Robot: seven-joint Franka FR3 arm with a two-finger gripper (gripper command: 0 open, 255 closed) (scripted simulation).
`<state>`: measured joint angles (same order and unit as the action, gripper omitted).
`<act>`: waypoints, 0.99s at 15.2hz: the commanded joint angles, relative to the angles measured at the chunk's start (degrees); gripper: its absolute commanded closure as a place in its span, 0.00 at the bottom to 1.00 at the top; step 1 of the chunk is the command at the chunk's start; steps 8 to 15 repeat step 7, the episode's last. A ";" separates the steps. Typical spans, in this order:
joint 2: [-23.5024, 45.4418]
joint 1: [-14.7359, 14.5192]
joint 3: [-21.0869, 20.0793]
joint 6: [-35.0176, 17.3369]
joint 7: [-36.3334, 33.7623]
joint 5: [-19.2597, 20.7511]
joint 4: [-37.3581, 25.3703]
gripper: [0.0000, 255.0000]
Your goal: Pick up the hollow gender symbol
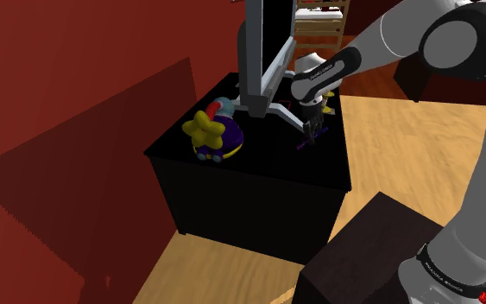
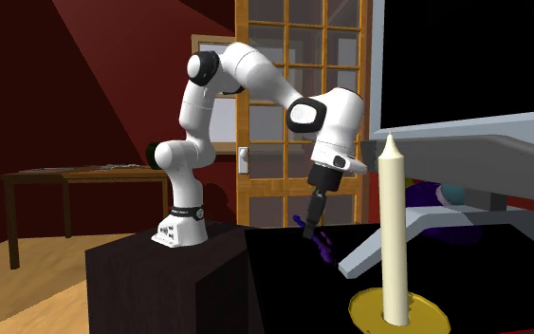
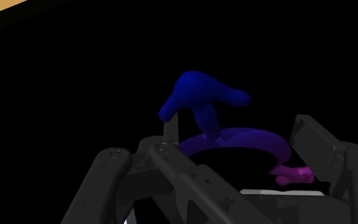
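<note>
On the black table (image 1: 232, 177), a yellow star toy (image 1: 208, 131) sits left of the monitor (image 1: 262, 43) in the shoulder view, close to its foot. Just right of the monitor's foot, the gripper (image 1: 316, 129) points down at the table. It is open around the symbol (image 3: 254, 135), with the purple ring between its two sides. The symbol's blue arrow sticks out past the tips. I cannot tell if the symbol is off the table.
</note>
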<state>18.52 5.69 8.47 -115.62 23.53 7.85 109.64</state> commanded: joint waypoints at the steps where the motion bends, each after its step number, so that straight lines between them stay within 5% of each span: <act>1: -0.86 -0.03 0.04 1.31 0.17 0.05 -0.45 1.00; 15: -2.40 -0.12 0.07 4.05 0.46 0.11 -1.66 1.00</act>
